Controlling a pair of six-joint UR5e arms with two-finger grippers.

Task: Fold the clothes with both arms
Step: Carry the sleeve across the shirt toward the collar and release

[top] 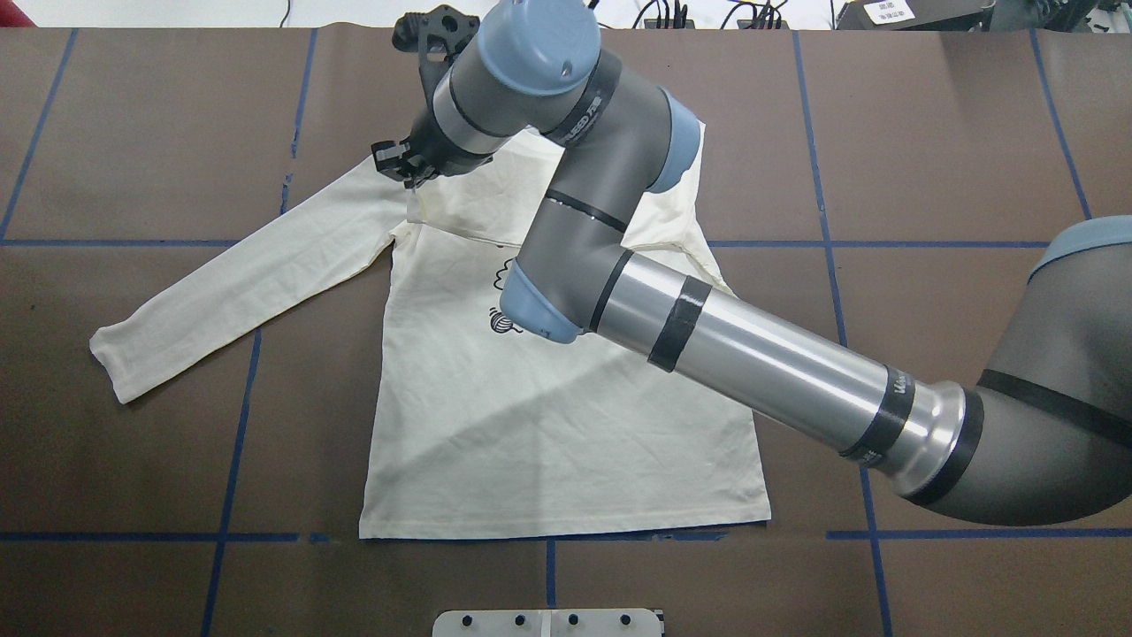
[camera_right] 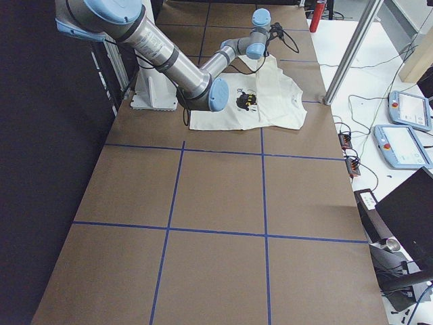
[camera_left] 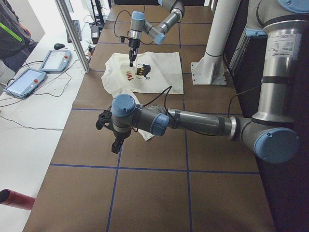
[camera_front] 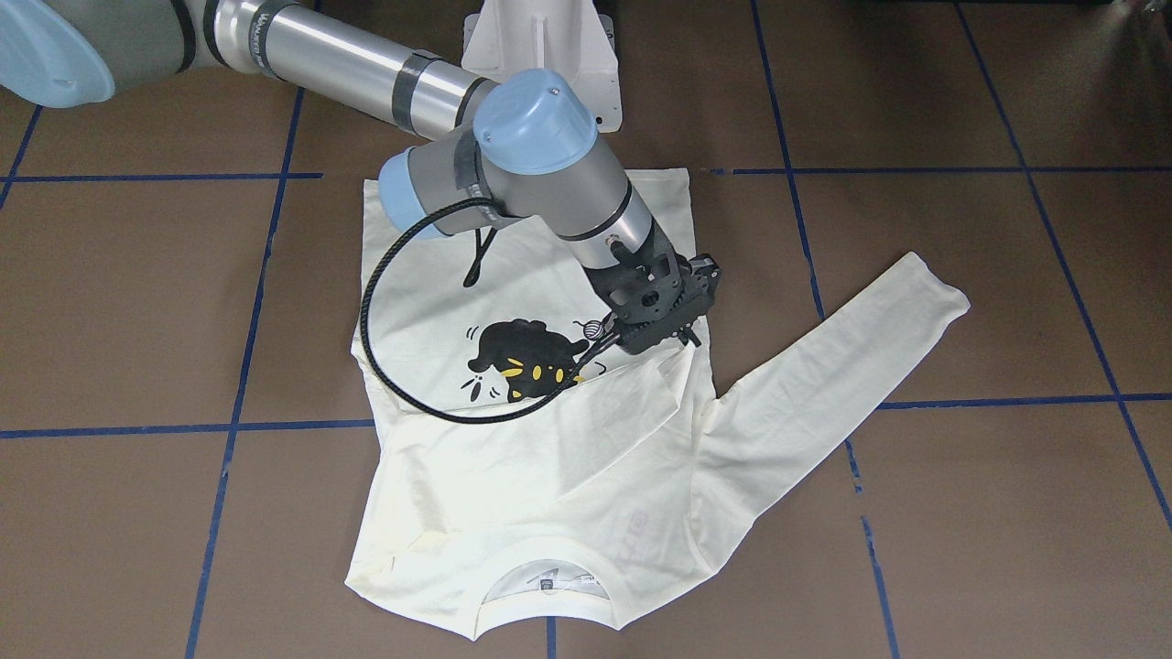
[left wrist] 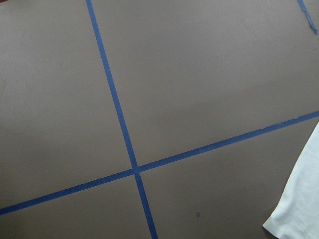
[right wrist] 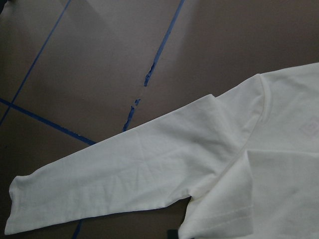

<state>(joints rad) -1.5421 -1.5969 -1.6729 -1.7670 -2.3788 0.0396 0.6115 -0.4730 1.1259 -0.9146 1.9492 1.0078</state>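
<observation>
The cream-white shirt (camera_front: pixel 513 494) lies print side up on the brown table, its black cat print (camera_front: pixel 526 357) partly covered. One sleeve (camera_front: pixel 842 366) stretches out flat; it also shows in the overhead view (top: pixel 239 283). The other sleeve is folded across the chest. My right gripper (camera_front: pixel 661 343) points down at the end of that folded sleeve (top: pixel 398 166); I cannot tell whether it grips the cloth. My left gripper (camera_left: pixel 115 144) hovers over bare table just beyond the outstretched sleeve's cuff (left wrist: pixel 299 209); its state is unclear.
The white pedestal base (camera_front: pixel 540 46) stands behind the shirt's hem. Blue tape lines (top: pixel 230 425) grid the table. Two control pendants (camera_left: pixel 29 79) and a metal post (camera_left: pixel 72 34) stand at the operators' side. A red cylinder (camera_left: pixel 14 199) lies off the table's edge.
</observation>
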